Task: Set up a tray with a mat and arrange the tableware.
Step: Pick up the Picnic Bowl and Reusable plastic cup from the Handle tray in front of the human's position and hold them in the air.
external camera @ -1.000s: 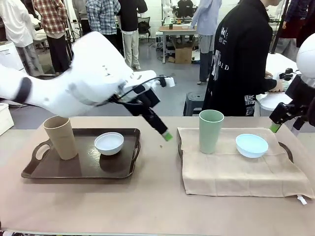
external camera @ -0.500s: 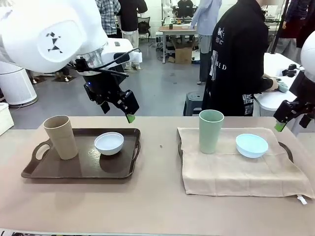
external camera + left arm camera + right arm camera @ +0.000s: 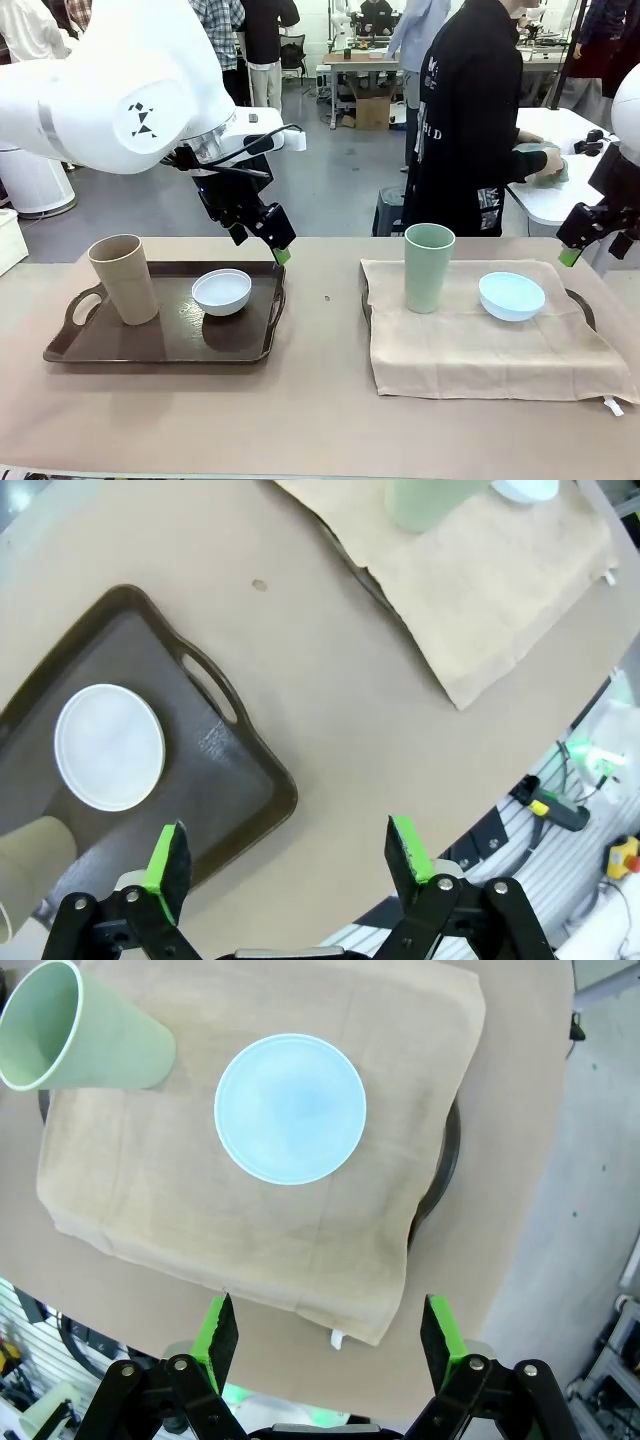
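Left gripper (image 3: 281,251), wide and empty, hangs over the dark tray's (image 3: 277,305) right rim, white bowl (image 3: 222,291) near at its 8 o'clock; right gripper (image 3: 570,256), also wide, sits 2 o'clock of the light blue bowl (image 3: 511,295).

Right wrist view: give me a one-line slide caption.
Open right gripper above the light blue bowl and pale green cup on a beige mat covering a tray.

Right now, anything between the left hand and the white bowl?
Nothing visible. The open left hand hangs above the near right corner of the brown tray; the white bowl lies uncovered toward the tray's middle, and the tan cup stands beyond it, out of the path.
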Tool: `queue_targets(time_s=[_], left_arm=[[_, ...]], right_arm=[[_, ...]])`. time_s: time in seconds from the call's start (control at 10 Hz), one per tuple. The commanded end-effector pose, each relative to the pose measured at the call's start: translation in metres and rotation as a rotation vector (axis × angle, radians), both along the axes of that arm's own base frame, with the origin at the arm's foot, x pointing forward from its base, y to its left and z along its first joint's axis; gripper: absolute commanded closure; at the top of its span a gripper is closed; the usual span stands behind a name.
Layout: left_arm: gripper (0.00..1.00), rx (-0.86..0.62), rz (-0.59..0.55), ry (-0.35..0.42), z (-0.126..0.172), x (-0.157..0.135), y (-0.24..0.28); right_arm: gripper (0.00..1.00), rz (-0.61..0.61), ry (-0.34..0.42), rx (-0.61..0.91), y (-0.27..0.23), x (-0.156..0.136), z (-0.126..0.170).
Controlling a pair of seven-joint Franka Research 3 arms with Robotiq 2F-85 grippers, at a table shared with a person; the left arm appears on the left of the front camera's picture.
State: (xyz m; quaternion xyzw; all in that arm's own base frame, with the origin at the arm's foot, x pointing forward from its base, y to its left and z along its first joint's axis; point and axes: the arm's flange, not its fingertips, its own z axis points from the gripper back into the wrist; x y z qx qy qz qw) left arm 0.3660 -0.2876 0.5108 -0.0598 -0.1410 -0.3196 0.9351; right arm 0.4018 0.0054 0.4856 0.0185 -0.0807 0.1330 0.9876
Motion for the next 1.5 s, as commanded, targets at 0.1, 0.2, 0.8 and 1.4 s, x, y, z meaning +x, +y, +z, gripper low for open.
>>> queue_targets(time_s=[0.1,0.2,0.8,1.4], left_arm=[[0.0,-0.016,-0.011,-0.009,0.004,-0.005,0.005],[0.0,-0.016,-0.011,-0.009,0.004,-0.005,0.005],[0.0,-0.311,0.316,0.421,0.052,-0.032,0.225],[0.0,-0.375,0.35,0.41,0.05,-0.047,0.286]], right_arm=[[0.05,0.0,-0.001,0.01,0.001,-0.001,0.001],[0.05,0.0,-0.001,0.01,0.001,-0.001,0.001],[0.05,-0.065,0.004,0.085,-0.015,-0.021,0.012],[0.05,0.033,0.09,0.411,-0.021,-0.023,0.035]])
